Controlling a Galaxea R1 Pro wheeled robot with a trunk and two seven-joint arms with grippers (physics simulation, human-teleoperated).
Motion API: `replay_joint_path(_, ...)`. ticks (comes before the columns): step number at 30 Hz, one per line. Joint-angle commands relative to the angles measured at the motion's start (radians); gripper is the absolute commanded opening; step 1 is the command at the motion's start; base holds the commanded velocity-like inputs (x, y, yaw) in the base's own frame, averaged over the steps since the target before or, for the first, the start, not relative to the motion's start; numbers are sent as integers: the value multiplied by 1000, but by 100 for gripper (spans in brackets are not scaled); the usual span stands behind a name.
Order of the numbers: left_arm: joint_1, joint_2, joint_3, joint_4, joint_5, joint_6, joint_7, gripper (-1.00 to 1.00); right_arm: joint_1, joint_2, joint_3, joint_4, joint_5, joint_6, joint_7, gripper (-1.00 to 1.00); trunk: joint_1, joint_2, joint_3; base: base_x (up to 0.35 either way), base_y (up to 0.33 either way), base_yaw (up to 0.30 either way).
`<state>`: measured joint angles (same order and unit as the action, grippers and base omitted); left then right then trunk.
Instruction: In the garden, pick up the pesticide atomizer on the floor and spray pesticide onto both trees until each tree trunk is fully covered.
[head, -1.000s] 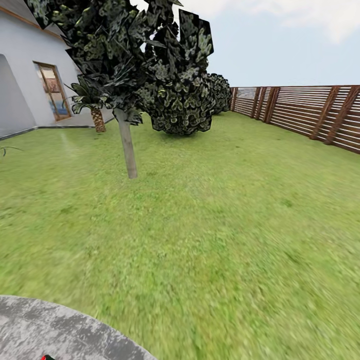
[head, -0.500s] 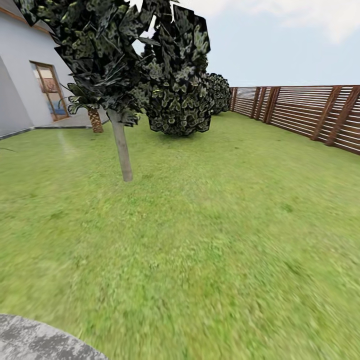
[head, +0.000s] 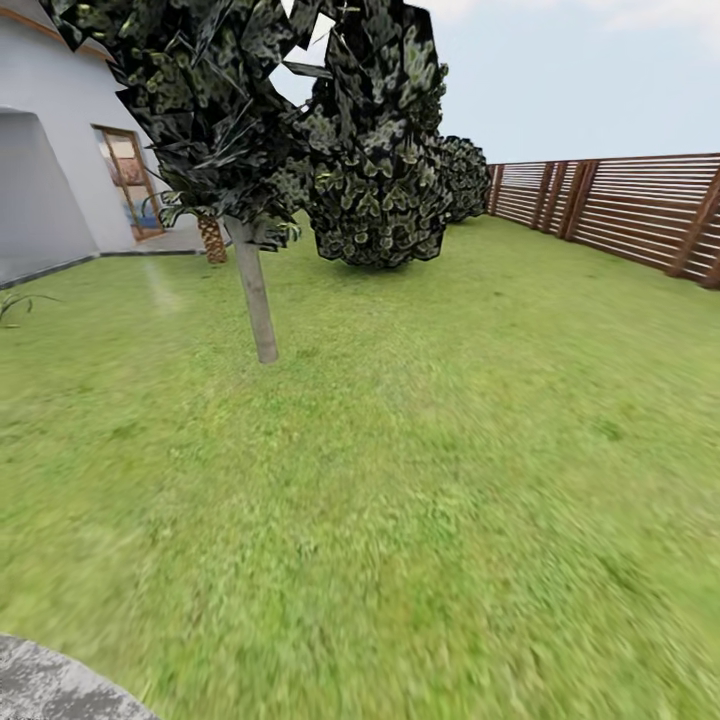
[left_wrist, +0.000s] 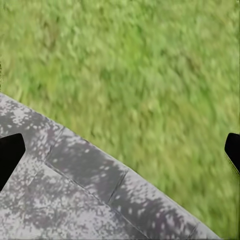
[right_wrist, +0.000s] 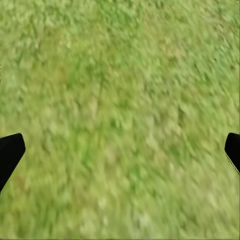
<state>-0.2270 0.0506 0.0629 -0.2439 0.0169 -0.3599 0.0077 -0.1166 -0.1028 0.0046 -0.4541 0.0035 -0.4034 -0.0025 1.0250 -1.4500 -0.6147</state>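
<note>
the view has swung left, leaving the floor (head: 50, 690) cut off; both grippers (left_wrist: 120, 150) (right_wrist: 120, 150) spread wide.

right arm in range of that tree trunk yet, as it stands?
Probably not. In the head view the tree trunk stands well off across open lawn. The right claw hangs open over bare grass, nothing between its fingers. Nothing blocks the path; the robot likely has to drive closer.

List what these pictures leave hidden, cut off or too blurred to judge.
- Tree trunk, head view: its top is hidden by the dark crown; no spray cover can be judged.
- Concrete floor, head view: cut off by the bottom corner.
- Lawn, right wrist view: blurred.
- Left hand and right hand: just dark fingertips at the wrist views' edges; both open, nothing between.
</note>
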Motion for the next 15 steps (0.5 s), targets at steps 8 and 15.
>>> replay_joint_path(8,0,0,0,0,0,0,0,100,0,0,0,0,0,0,-1,100,0,0,0,278,-167,269)
replay_joint_path(15,0,0,0,0,0,0,0,100,0,0,0,0,1,0,-1,100,0,0,0,274,-168,278)
